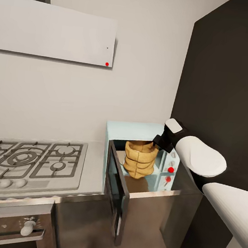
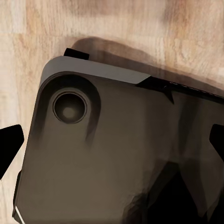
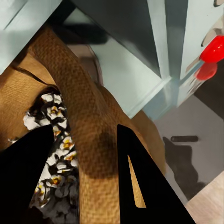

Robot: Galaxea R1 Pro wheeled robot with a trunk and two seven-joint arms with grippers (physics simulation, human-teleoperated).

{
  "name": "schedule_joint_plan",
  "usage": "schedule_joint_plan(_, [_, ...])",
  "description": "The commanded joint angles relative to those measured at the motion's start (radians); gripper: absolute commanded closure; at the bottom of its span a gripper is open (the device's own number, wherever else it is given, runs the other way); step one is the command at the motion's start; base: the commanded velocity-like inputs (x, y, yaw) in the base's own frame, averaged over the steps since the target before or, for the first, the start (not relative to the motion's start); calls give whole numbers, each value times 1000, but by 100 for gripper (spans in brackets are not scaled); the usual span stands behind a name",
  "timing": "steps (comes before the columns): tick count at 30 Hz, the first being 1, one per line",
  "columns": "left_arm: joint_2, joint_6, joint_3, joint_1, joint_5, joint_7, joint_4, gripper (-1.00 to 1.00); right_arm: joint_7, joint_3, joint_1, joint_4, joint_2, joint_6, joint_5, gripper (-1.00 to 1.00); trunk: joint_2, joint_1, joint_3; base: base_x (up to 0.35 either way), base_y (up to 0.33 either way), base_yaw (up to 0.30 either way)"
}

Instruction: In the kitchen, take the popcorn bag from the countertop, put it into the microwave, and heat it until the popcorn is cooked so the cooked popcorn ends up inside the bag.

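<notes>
The right claw [image 3: 84,172] pinches the rolled rim of the popcorn bag [image 1: 139,159] — upright, long axis vertical, in the mouth of the open microwave [image 1: 138,132] on the tabletop [image 1: 95,167], at the claw's nine o'clock — with whitish popcorn [image 3: 51,135] visible inside.

Right claw [image 3: 84,172] pinches the bag rim [image 3: 100,140] (left claw [image 2: 112,140] spread).

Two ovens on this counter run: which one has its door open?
The small pale blue microwave at the right, its dark glass door swung outward and the popcorn bag in its opening. The steel oven under the hob looks shut.
</notes>
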Motion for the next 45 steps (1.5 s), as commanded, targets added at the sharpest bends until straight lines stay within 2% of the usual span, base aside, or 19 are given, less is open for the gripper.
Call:
schedule_joint_plan(1, [0,1,6,0,4,-4,-1,-100,-1,-7,-1,-3,1,6,6,100,-1,0,-1,0,54,0])
schedule_joint_plan(13, [0,1,6,0,3,-5,0,-100,-1,-8,-1,-3,0,0,6,100,-1,0,-1,0,50,0])
schedule_joint_plan(21, [0,1,6,0,3,-5,0,-100,-1,-8,-1,6,1,-110,6,100,-1,0,-1,0,1,0])
schedule_joint_plan(24, [0,1,6,0,3,-5,-1,-100,-1,-8,-1,12,2,-150,-9,100,-1,0,-1,0,0,0])
schedule_joint_plan(29, [0,1,6,0,3,-5,0,-100,-1,-7,6,14,1,-160,-52,100,-1,0,-1,0,0,0])
schedule_joint_plan(45, [0,1,6,0,3,-4,0,-100,-3,-7,7,14,-2,-160,-55,100,-1,0,-1,0,0,0])
